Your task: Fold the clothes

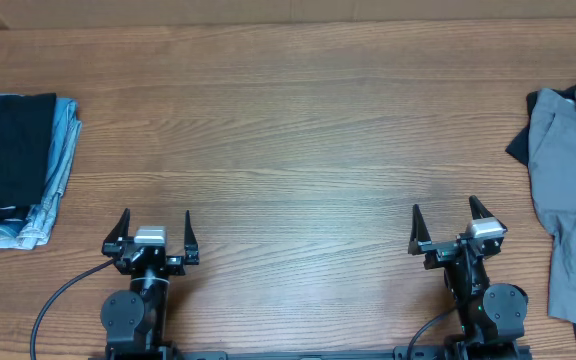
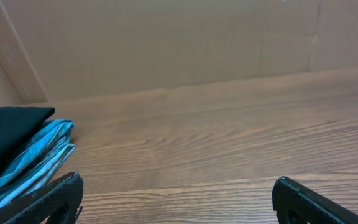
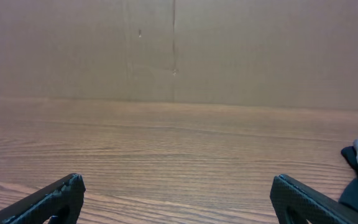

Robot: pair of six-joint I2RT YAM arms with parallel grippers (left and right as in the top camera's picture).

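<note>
Two groups of clothes on the table [image 1: 288, 120], both grippers empty. Folded stack [image 1: 13, 165] sits at the table's left edge: black piece [image 1: 3, 150] on top, light-blue denim [image 1: 63, 160] showing along its side and underneath. It looks neat and flat, so I judge that part done. Grey garment [image 1: 568, 190] lies crumpled at the table's right edge, partly running off frame, with a dark piece [image 1: 521, 145] poking out from under it. Neither is folded, so that's what's left.

Left gripper [image 1: 156, 215] is parked at the table's near edge, jaws spread wide, nothing between them. Left wrist view shows bare wood ahead and the folded stack off to its left. Right gripper [image 1: 445, 205] is also at the table's near edge, jaws wide apart and holding nothing; right wrist view catches only a corner of the grey garment at its right side. Both are well apart from any fabric.

Progress guess: part way, maybe over half if those right-side pieces are the last ones. Can't tell how many garments are in that heap. Middle of the table is free as a folding spot. Likely next step: right arm reaches toward the table's right edge for the grey garment.
</note>
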